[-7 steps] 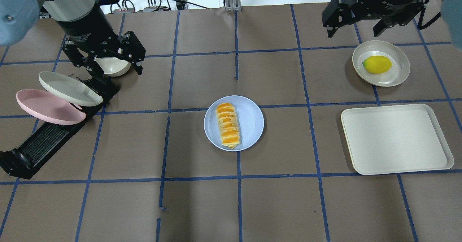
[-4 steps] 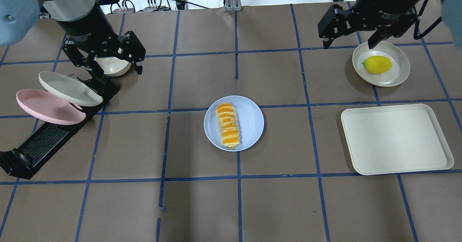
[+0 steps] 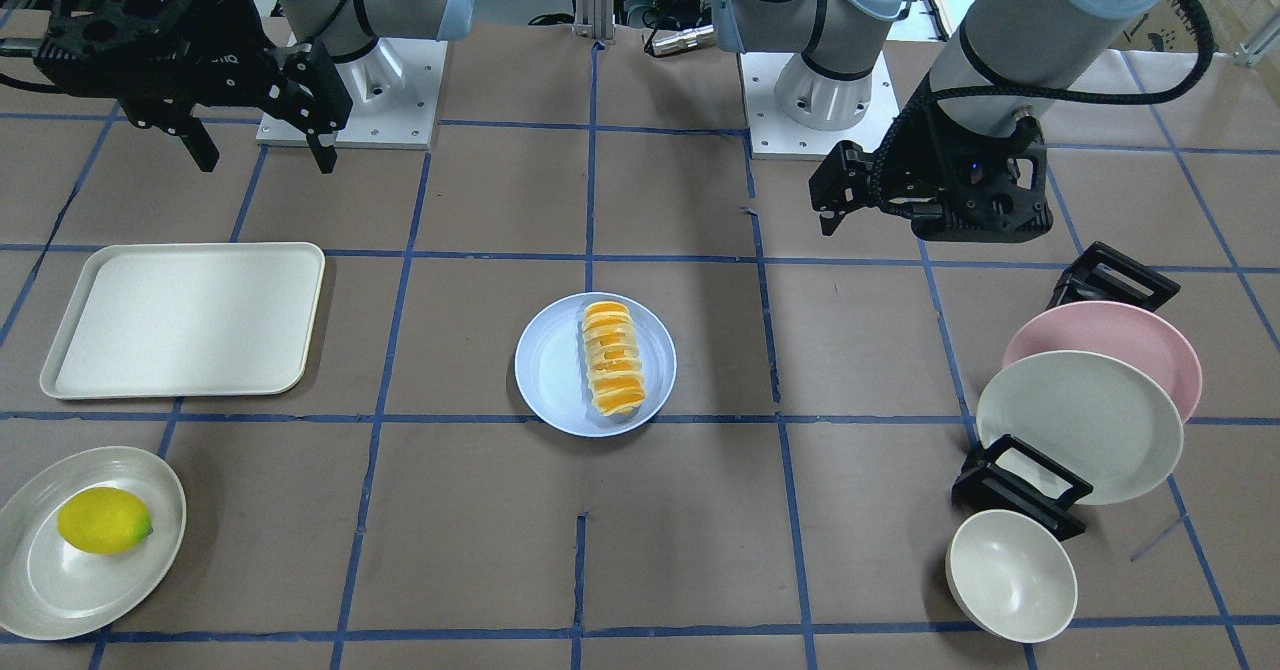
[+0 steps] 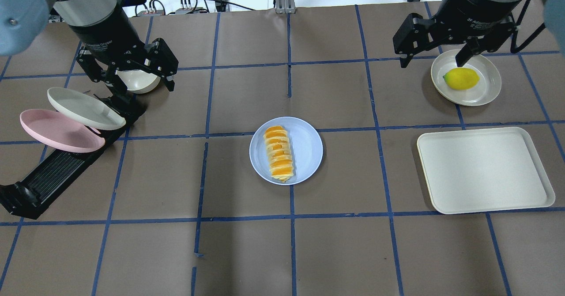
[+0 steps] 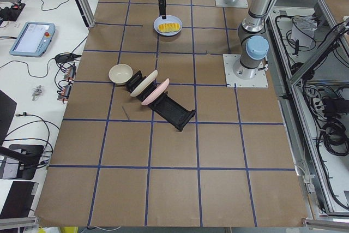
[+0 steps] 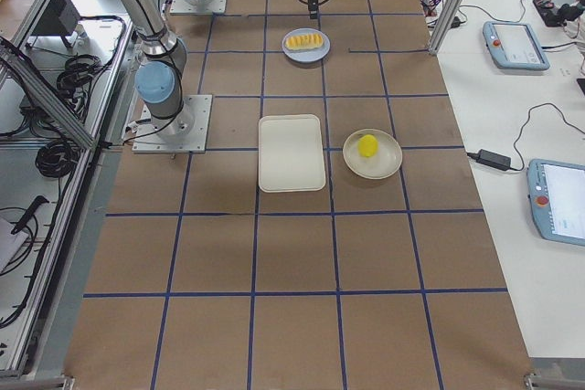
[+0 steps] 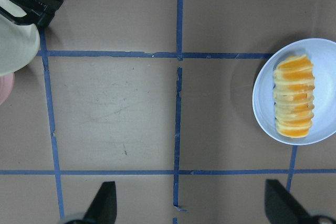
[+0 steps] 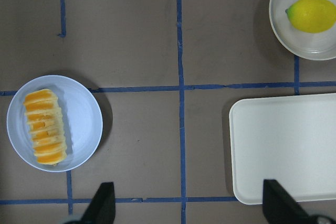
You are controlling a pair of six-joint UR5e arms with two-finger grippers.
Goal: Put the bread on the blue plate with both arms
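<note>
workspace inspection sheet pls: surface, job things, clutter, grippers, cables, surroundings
surface: brown table with a blue tape grid; no spills seen
job's things: bread lies on the blue plate, left of its centre in the overhead view
clutter: lemon on a cream plate; empty cream tray; black rack holding a white plate and a pink plate; bowl beside the rack
grippers: left gripper open, empty, high over bare table between the rack and the blue plate; right gripper open, empty, by the cream plate
cables: bundle beyond the table's far edge, none on the surface
surroundings: side benches with pendants
</note>
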